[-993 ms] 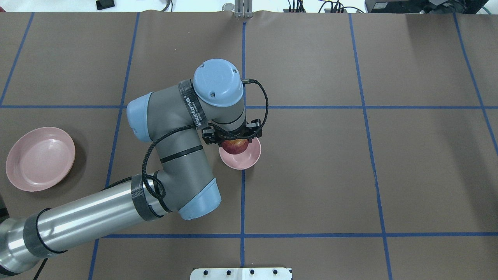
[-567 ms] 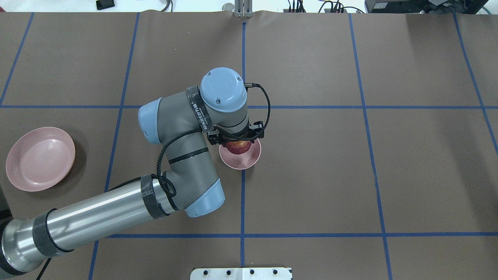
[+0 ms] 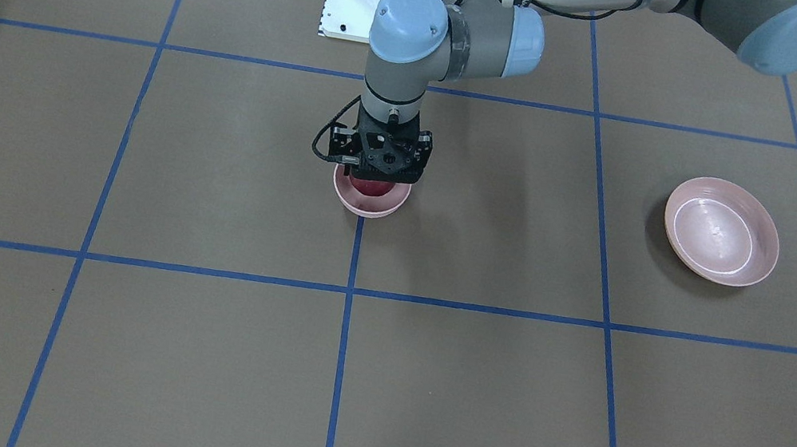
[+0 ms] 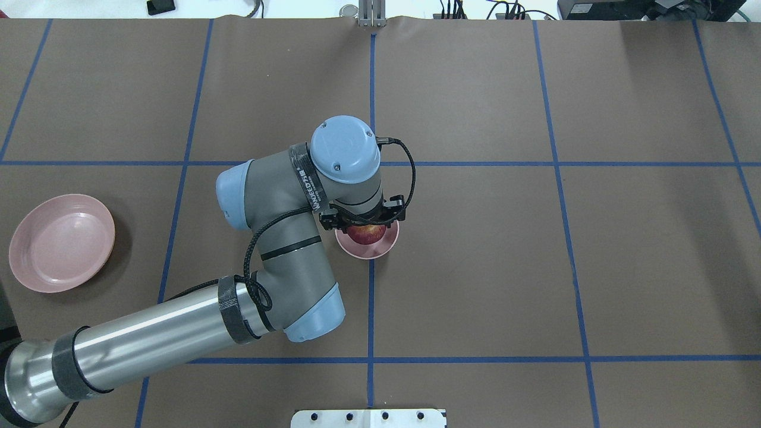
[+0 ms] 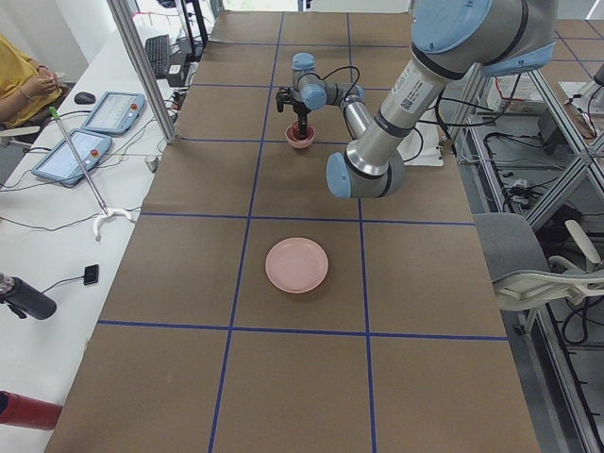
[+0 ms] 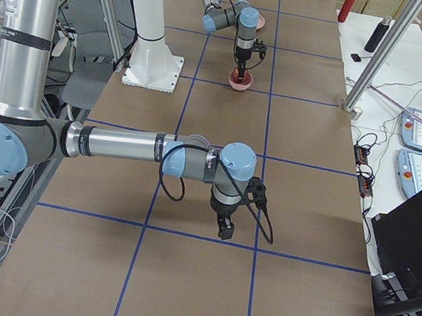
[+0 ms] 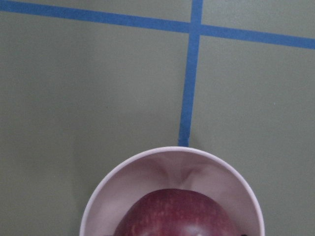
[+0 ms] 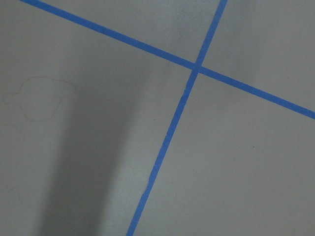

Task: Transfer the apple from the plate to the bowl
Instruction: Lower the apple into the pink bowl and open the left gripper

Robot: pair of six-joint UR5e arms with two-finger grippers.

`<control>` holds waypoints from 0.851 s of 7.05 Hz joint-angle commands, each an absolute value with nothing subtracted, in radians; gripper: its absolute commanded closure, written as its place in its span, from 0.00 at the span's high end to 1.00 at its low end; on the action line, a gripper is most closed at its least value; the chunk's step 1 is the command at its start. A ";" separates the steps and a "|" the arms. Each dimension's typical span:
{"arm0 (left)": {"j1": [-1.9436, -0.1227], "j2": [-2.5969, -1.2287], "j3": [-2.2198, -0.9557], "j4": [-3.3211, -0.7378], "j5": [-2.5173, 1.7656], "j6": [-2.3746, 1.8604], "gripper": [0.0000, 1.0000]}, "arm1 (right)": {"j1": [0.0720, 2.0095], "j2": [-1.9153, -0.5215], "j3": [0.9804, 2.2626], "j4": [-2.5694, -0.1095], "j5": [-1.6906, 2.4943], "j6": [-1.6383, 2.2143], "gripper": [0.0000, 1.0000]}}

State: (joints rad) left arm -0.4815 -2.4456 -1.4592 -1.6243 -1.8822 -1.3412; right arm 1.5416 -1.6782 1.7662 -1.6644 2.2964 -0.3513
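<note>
The dark red apple [image 4: 365, 233] sits low inside the small deep pink bowl [image 4: 380, 246] at the table's middle. It fills the bowl's near side in the left wrist view [image 7: 172, 214], inside the bowl's rim [image 7: 98, 196]. My left gripper [image 4: 364, 229] points straight down over the bowl, opening to release the apple; it also shows in the front view [image 3: 375, 181]. The wide shallow pink plate [image 4: 59, 242] lies empty at the far left. My right gripper [image 6: 224, 229] hangs just above bare table far from the bowl, and I cannot tell if it is open or shut.
A white base plate [image 4: 368, 418] sits at the near table edge. Blue tape lines [image 4: 371, 309] cross the brown cover. A metal post [image 5: 142, 66] and control tablets [image 5: 113, 111] stand beside the table on the operators' side.
My left arm has come down and shifted slightly right. The apple has sunk from above the bowl's rim to inside the bowl.
</note>
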 commanded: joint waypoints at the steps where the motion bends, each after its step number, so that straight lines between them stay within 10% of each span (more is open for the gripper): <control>1: -0.480 -2.445 -1.463 -1.624 -1.881 -1.341 0.97 | 1.542 -1.678 1.766 -1.664 2.296 -0.351 1.00; 6: -0.544 -2.238 -1.754 -1.586 -1.902 -1.198 0.98 | 1.542 -1.666 1.752 -1.664 2.295 -0.332 1.00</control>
